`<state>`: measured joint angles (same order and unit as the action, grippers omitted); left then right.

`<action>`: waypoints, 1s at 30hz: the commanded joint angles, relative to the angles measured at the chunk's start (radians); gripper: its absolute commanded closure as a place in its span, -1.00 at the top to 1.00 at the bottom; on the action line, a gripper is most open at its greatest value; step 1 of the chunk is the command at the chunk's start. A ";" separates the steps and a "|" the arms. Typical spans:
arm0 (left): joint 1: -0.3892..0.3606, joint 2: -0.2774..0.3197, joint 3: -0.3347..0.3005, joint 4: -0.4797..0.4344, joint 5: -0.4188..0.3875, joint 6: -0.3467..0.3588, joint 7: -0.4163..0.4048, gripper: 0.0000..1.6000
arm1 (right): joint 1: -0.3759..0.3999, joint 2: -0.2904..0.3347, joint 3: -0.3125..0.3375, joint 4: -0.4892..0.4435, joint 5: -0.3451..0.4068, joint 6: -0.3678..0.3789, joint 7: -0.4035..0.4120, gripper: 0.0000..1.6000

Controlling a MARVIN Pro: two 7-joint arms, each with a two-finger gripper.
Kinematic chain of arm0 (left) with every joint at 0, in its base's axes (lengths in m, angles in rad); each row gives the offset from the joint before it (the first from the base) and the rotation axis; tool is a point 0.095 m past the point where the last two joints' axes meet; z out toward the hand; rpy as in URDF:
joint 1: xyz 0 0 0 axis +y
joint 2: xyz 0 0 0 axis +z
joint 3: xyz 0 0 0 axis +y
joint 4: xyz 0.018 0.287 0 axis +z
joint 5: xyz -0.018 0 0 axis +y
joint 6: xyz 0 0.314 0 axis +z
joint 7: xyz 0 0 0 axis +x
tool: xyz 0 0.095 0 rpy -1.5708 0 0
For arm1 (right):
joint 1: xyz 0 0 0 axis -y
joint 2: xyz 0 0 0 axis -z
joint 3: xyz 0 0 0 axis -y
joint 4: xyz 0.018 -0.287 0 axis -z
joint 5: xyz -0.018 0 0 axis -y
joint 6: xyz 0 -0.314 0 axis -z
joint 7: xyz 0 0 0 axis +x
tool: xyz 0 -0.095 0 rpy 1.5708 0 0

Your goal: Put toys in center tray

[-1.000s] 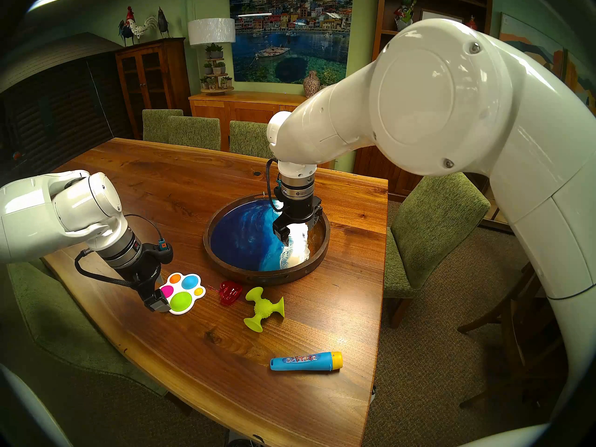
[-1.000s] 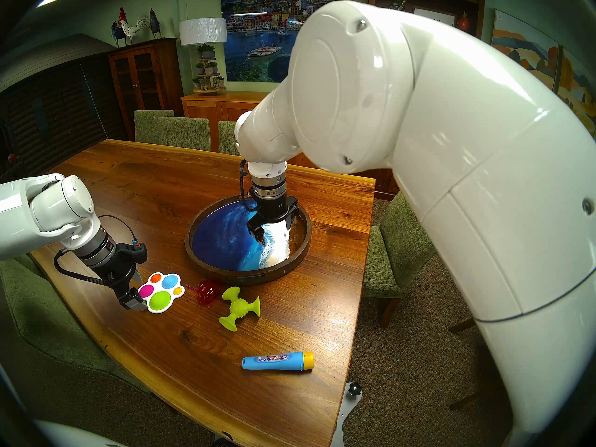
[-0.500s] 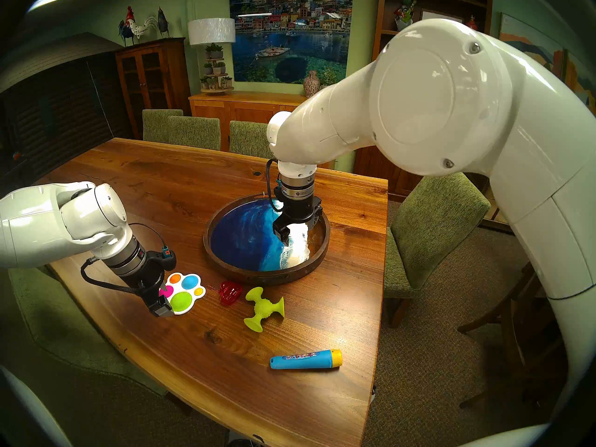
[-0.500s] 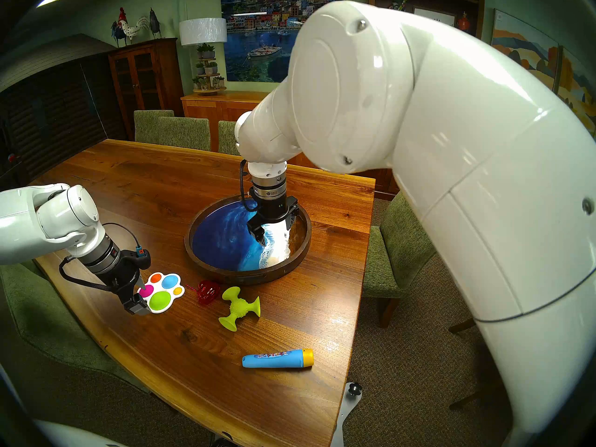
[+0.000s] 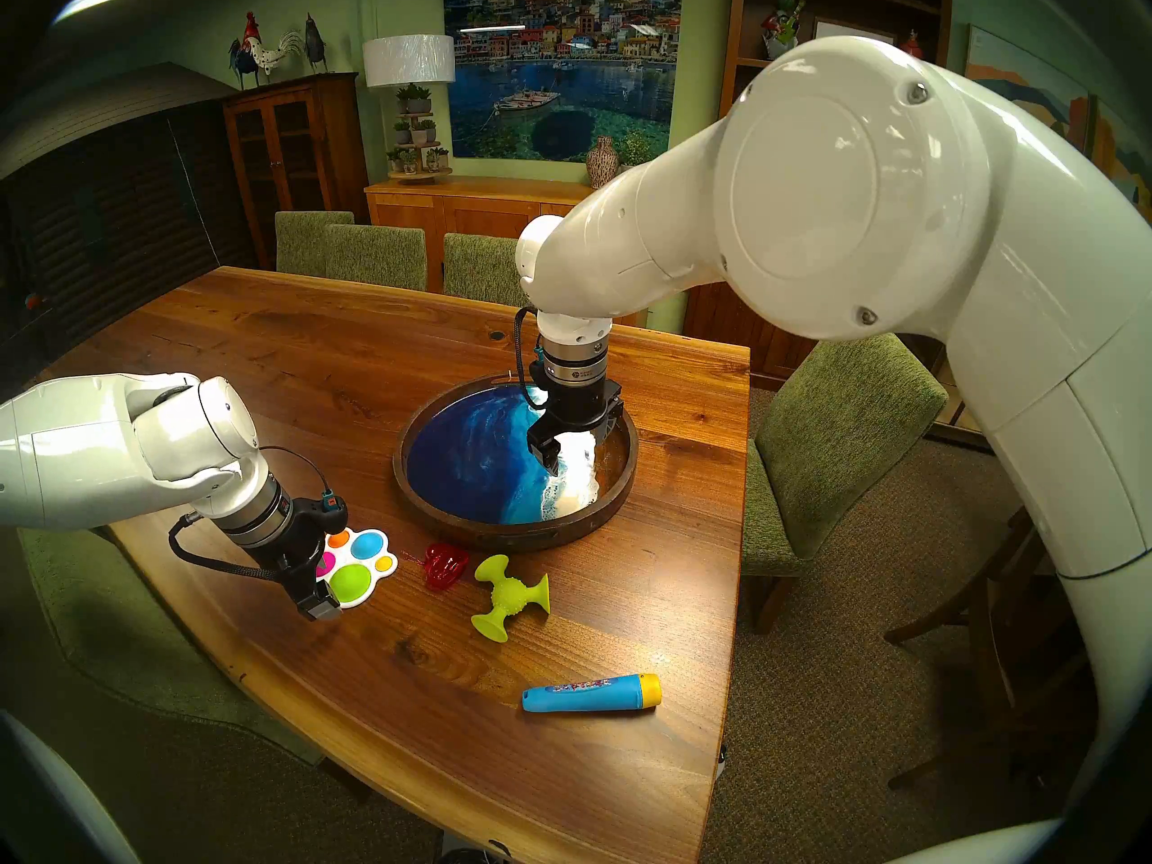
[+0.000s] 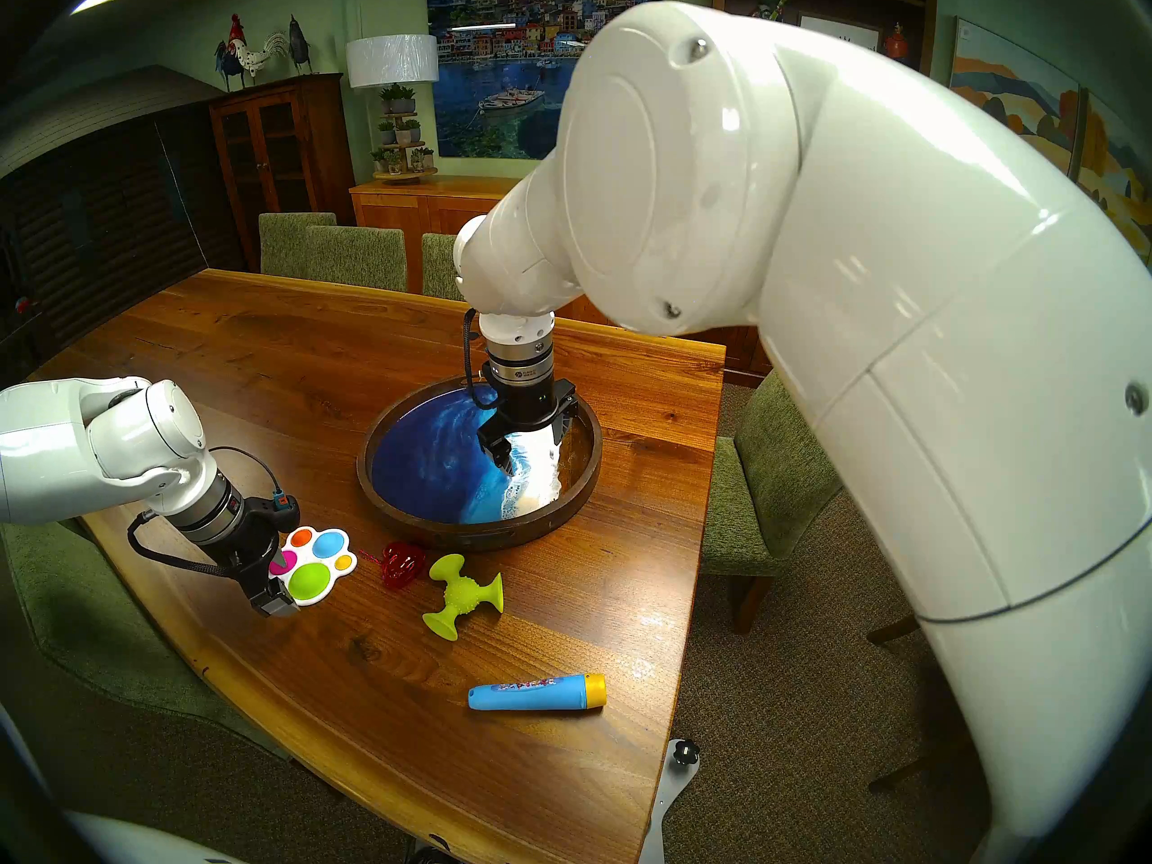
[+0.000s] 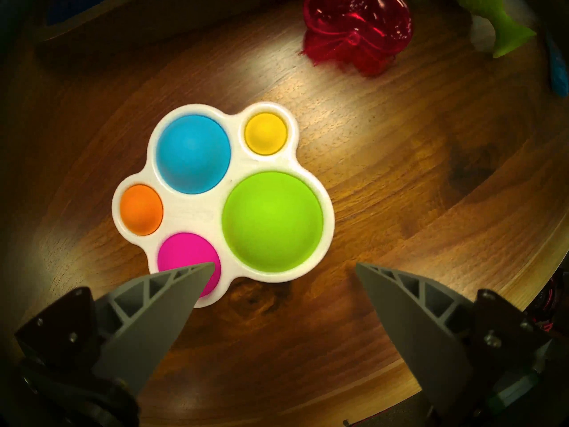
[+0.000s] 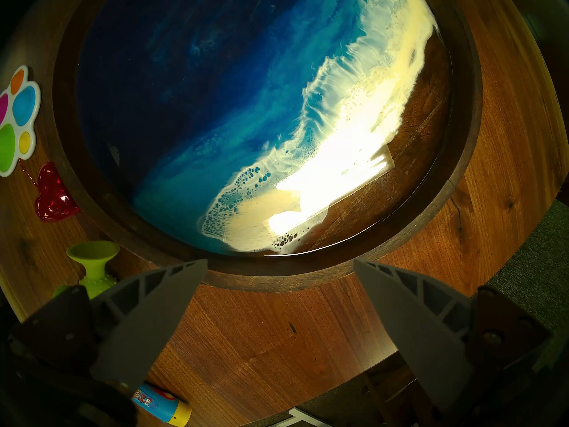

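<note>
Toys all lie on the wooden worktop (image 5: 386, 370), none in the tray yet. My left gripper (image 7: 284, 267) hangs spread open over the white paw-shaped pad with coloured bubbles (image 7: 221, 198), one of its fingers (image 7: 172, 289) above the pink bubble, so I judge it prepares an edge grasp. The red translucent heart (image 5: 446, 566), the lime-green three-armed suction toy (image 5: 508, 596) and the blue tube with yellow cap (image 5: 589, 694) wait beside. My right gripper (image 5: 570, 451), open and empty, hovers over the round dark-wood tray with blue wave bottom (image 5: 499, 529).

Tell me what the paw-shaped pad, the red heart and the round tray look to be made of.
Paw-shaped pad: matte white frame, likely plastic, with domed coloured bubbles that look like soft silicone.
Red heart: translucent, glossy faceted plastic, judging by the highlights.
Round tray: dark wood rim with visible grain; glossy blue-and-white bottom, probably poured resin, mirroring the light.
</note>
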<state>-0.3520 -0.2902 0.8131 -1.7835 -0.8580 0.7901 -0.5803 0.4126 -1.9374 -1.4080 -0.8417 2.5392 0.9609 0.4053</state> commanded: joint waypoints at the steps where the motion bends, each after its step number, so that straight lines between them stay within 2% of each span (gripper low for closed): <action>1: -0.002 -0.014 -0.033 0.005 -0.041 -0.006 0.024 1.00 | 0.028 0.003 0.003 0.017 0.000 -0.001 0.002 1.00; 9: -0.005 -0.020 -0.045 0.030 -0.078 -0.012 0.022 1.00 | 0.028 0.003 0.003 0.017 0.000 -0.001 0.002 1.00; 25: 0.026 -0.036 -0.040 0.019 -0.115 -0.003 0.090 1.00 | 0.028 0.003 0.003 0.017 0.000 -0.001 0.002 1.00; 30: 0.037 -0.042 -0.037 0.022 -0.124 -0.006 0.104 0.91 | 0.028 0.003 0.003 0.017 0.000 -0.001 0.002 1.00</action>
<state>-0.3131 -0.3193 0.7899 -1.7628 -0.9717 0.7870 -0.4898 0.4125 -1.9374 -1.4074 -0.8418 2.5392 0.9609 0.4048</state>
